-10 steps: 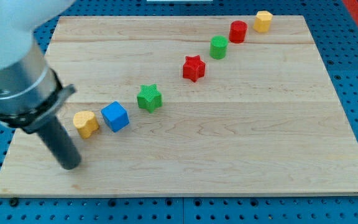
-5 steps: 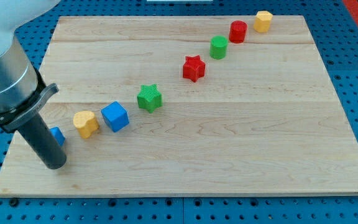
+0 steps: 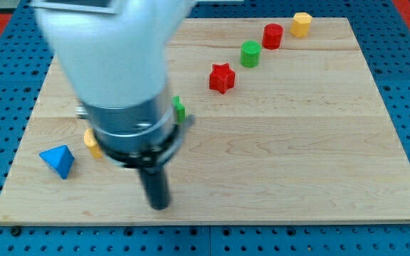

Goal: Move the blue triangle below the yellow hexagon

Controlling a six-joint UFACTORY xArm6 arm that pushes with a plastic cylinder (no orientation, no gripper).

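Observation:
The blue triangle [image 3: 57, 161] lies near the board's left edge, low in the view. The yellow hexagon [image 3: 302, 23] sits at the view's top right. My tip [image 3: 159, 205] is down near the board's bottom edge, well to the right of the blue triangle and apart from it. The arm's body hides the blue cube and most of the green star [image 3: 179, 109]. Only a sliver of the yellow block [image 3: 90, 140] shows at the arm's left.
A red star [image 3: 221, 77], a green cylinder [image 3: 250, 53] and a red cylinder [image 3: 272, 35] run in a diagonal toward the yellow hexagon. The wooden board [image 3: 297, 156] lies on a blue pegboard.
My tip has swung from the board's left side to the right along the bottom edge. The blue triangle, earlier hidden behind the rod, is in plain view. The arm covers the blue cube.

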